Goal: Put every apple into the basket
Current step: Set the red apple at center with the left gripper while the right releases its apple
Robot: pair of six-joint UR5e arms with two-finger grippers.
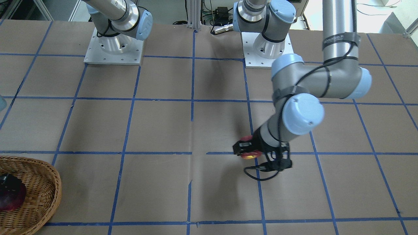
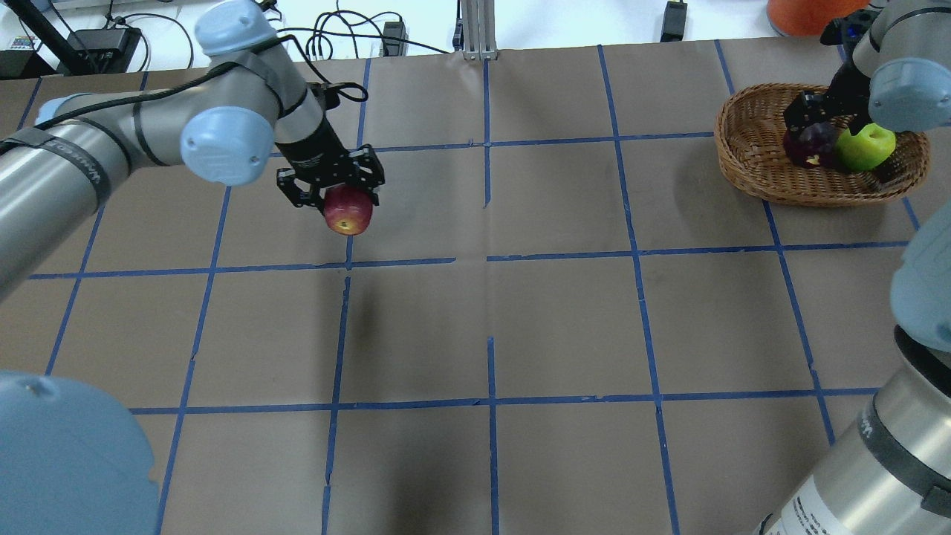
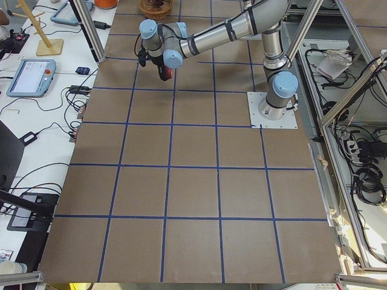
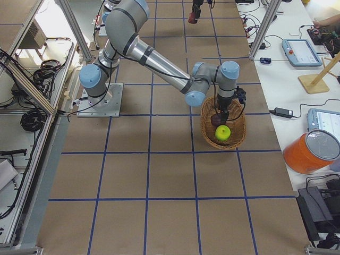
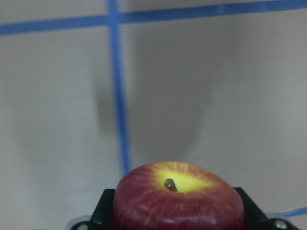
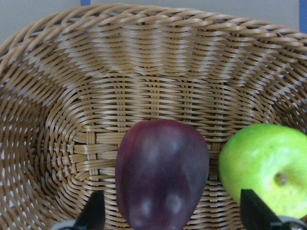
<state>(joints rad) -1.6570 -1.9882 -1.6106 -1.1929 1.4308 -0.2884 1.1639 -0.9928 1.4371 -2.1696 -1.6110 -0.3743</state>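
My left gripper [image 2: 343, 199] is shut on the red apple with a yellowish patch [image 2: 348, 212] and holds it above the table at the left; its shadow lies on the paper below. The wrist view shows this apple [image 5: 177, 201] pressed between both fingers. The wicker basket [image 2: 758, 178] stands at the far right. In it lie the maroon apple [image 2: 810, 146] and the green apple [image 2: 865, 146]. My right gripper [image 2: 808, 119] hangs in the basket, open. Its fingers [image 6: 94, 213] stand apart on either side of the maroon apple [image 6: 162, 172], with the green apple [image 6: 264, 167] beside it.
The table is brown paper with a blue tape grid. The two arm bases [image 1: 114, 49] [image 1: 266, 49] stand at the robot's edge. An orange bucket [image 4: 311, 151] and tablets [image 4: 300, 50] sit on the bench beyond the basket [image 4: 204, 127].
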